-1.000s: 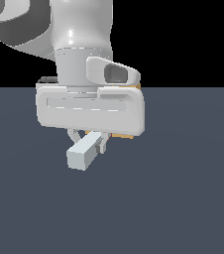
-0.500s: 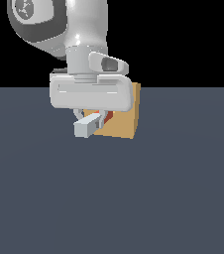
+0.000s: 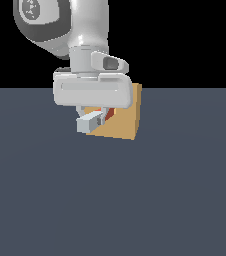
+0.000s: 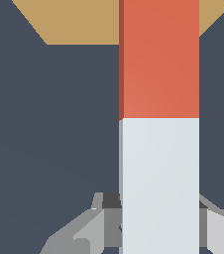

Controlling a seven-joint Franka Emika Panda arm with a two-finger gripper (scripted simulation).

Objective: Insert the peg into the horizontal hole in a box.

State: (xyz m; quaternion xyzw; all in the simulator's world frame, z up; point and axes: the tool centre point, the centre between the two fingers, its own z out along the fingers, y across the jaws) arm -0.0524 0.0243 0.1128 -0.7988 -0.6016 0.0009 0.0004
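Note:
My gripper (image 3: pixel 96 118) is shut on the peg (image 3: pixel 91 122), a slim bar with a pale grey-white half toward the camera and an orange-red half (image 3: pixel 109 113) pointing at the tan box (image 3: pixel 126 121). The peg is held level just above the floor, its red end against or in the box's face. In the wrist view the peg (image 4: pixel 159 129) runs from between the fingers (image 4: pixel 109 221) to the box (image 4: pixel 69 20), covering the face centre. The hole is hidden by the peg and the hand.
A flat dark grey-blue floor (image 3: pixel 110 200) spreads all round the box. The arm's white hand (image 3: pixel 94 92) hangs over the box's top front edge and hides part of it.
The arm has carried the peg away from the camera toward the box. The peg's red end has reached the box face, and more of the box shows to the exterior view's right.

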